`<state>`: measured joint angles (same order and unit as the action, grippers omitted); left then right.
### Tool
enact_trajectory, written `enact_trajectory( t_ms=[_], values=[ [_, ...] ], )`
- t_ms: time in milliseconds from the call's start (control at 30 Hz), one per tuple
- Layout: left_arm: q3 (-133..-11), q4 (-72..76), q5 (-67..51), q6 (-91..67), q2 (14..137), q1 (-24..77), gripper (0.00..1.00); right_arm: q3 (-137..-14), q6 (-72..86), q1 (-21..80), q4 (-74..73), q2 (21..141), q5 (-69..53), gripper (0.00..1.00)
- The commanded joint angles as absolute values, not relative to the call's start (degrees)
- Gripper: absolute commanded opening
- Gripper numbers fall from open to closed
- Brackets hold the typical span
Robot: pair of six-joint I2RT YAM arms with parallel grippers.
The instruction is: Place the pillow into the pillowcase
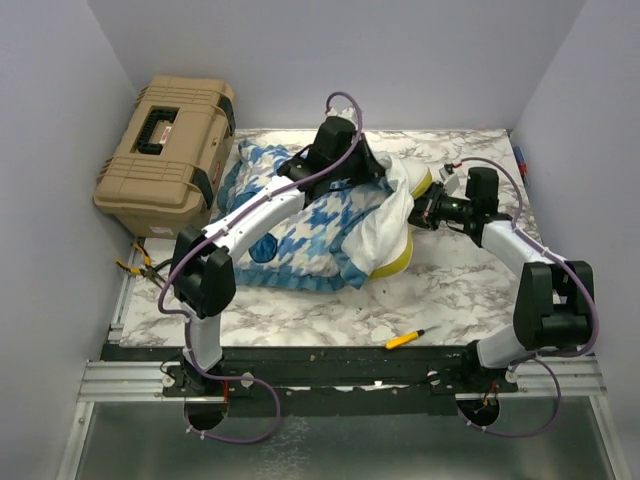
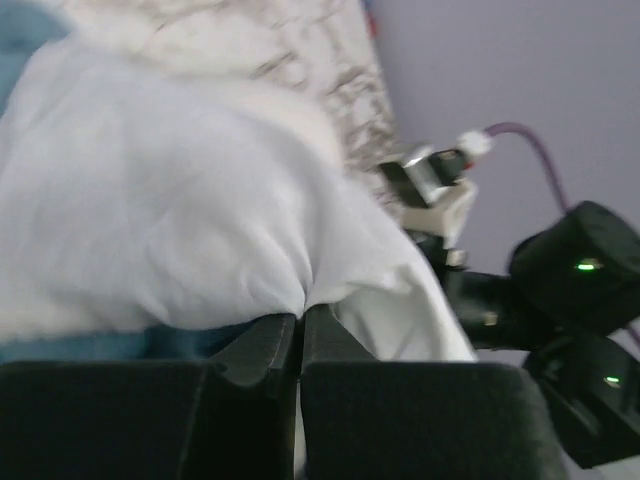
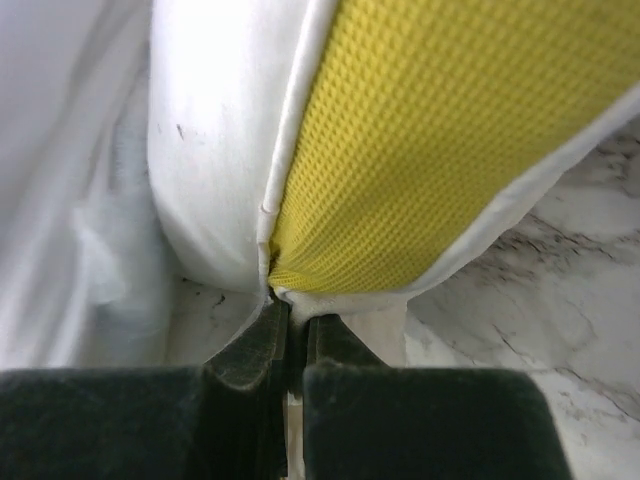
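Inventory, by count:
1 × pillow [image 1: 395, 262], cream-yellow
1 × pillowcase [image 1: 300, 235], blue-and-white print
1 × tan hard case [image 1: 165, 155]
1 × yellow-handled tool [image 1: 405, 339]
1 × yellow-handled pliers [image 1: 135, 262]
1 × desk [image 1: 450, 290], marble-patterned
2 × robot arms: left arm [image 1: 255, 215], right arm [image 1: 510, 245]
2 × end effectors: left end effector [image 2: 300, 318], right end effector [image 3: 292, 305]

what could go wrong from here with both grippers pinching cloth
1. The right gripper holds the pillow only by the thin seam beside its yellow band. A hard push or pull could make that small pinch slip off.
2. The left gripper is shut on just a small fold of the pillowcase, on its white inner side. Pulling there may bunch the opening instead of sliding it over the pillow's exposed end.
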<state>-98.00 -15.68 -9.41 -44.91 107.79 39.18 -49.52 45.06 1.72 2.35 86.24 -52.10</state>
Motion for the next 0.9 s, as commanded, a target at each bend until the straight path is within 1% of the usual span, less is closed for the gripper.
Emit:
enact_trajectory(
  t_ms=[0,167,333,433,467,500,533,567,600,667,700,800,867],
  values=[
    [-111.06,-10.92,-14.52,-40.93,110.70,43.46,0.00,-54.71,43.46,3.72,2.38,87.53,-58.64,0.00],
    [-121.77,-10.93,-18.08,-40.94,116.02,49.91,0.00,-56.66,48.56,4.26,10.12,89.20,-59.95,0.00],
    [-129.89,-10.91,-17.06,-43.42,120.40,54.40,0.00,-53.28,60.84,5.85,26.73,91.49,-60.86,0.00],
    [-132.38,-11.58,-20.81,-44.36,122.66,54.63,0.00,-50.82,66.59,6.88,34.58,93.36,-61.48,0.00],
    [-132.19,-13.14,-20.90,-44.06,122.72,54.49,0.05,-49.72,68.58,6.89,37.18,93.75,-61.63,0.00],
    [-131.92,-15.59,-20.29,-43.77,122.63,54.15,0.22,-48.70,69.92,6.91,38.65,94.04,-61.69,0.00],
    [-131.65,-18.68,-20.18,-43.32,122.47,53.54,0.36,-47.97,70.64,6.93,39.52,94.14,-61.85,0.00],
    [-131.34,-22.07,-19.63,-42.80,122.24,52.86,0.45,-47.19,70.95,6.93,39.78,94.29,-62.00,0.00],
    [-130.75,-26.21,-18.25,-42.32,121.63,52.02,0.53,-46.47,71.01,6.94,39.77,94.26,-61.92,0.00],
    [-127.66,-34.52,-14.68,-41.15,119.72,50.39,0.64,-45.27,71.18,6.94,39.90,94.22,-61.75,0.00],
    [-126.15,-37.91,-13.17,-40.24,118.73,49.49,0.71,-44.84,71.19,6.93,39.84,94.20,-61.77,0.00],
    [-122.40,-46.42,-6.26,-37.83,115.84,47.57,0.73,-43.82,71.36,6.94,40.06,94.37,-61.74,0.00],
    [-118.55,-47.96,-3.71,-37.56,112.84,46.93,0.74,-43.71,71.22,6.94,40.01,94.70,-62.03,0.00]
  ],
)
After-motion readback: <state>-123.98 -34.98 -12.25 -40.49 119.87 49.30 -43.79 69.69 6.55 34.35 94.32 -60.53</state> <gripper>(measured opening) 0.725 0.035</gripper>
